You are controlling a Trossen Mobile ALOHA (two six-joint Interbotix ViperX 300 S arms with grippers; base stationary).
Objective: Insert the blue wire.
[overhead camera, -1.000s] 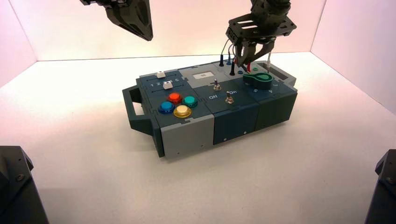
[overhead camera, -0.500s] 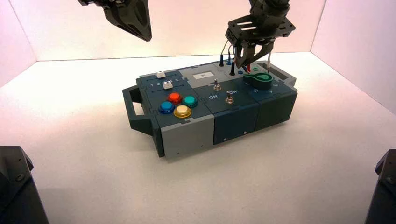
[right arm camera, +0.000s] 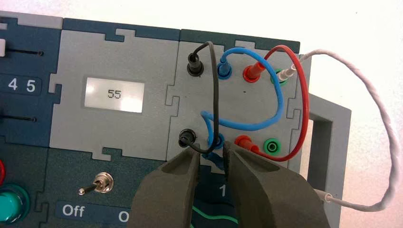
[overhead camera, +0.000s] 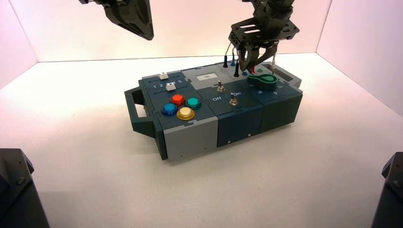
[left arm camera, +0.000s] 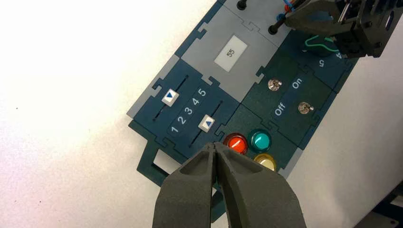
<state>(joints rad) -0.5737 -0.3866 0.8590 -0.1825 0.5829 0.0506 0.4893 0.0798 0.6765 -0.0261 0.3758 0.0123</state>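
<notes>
Right gripper (right arm camera: 212,153) holding still, near blue wire (right arm camera: 279,97)

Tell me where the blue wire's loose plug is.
In the right wrist view, the plug is between the right gripper's fingers, near the blue socket.

Four round buttons (overhead camera: 177,99) are sitting on one box (overhead camera: 237,121), alongside two sliders (overhead camera: 170,87), two toggle switches (overhead camera: 221,87), one knob (overhead camera: 263,83) and one display (right arm camera: 114,95); four wires, one black (right arm camera: 215,90), one blue (right arm camera: 280,95), one red (right arm camera: 305,104), one white (right arm camera: 392,142), are curving near eight sockets (right arm camera: 272,147), and two handles (overhead camera: 140,123) are framing everything
</notes>
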